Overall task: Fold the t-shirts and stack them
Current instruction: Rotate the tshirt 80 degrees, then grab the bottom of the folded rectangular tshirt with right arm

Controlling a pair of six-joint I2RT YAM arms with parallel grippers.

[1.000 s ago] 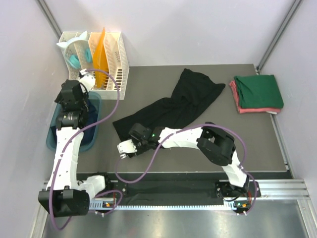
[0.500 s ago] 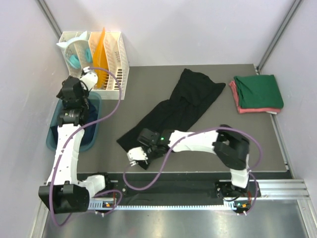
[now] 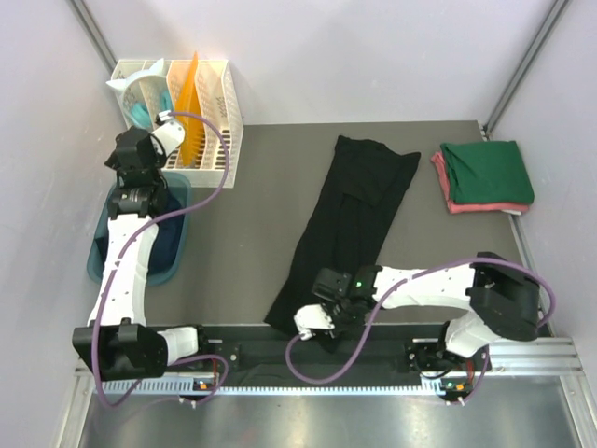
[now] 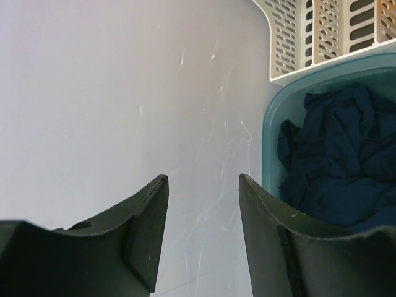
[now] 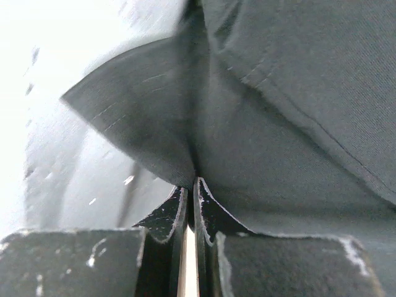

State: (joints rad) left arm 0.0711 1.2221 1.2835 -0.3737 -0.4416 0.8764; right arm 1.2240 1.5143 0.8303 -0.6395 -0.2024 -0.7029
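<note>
Table-edge tub (image 4: 270,148) holds navy shirt (image 4: 334,167); left jaws spread, right jaws pinch black shirt (image 3: 350,215).

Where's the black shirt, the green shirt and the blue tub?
black t-shirt (image 3: 359,210), top view, middle of the cloth.
green t-shirt (image 3: 490,171), top view, top of the folded pile.
teal tub (image 4: 322,80), left wrist view, its rim.

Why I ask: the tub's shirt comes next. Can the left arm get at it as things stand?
Probably yes. The left pincer is open and empty near the teal tub, and the crumpled dark blue shirt lies uncovered inside, with nothing over it.
</note>
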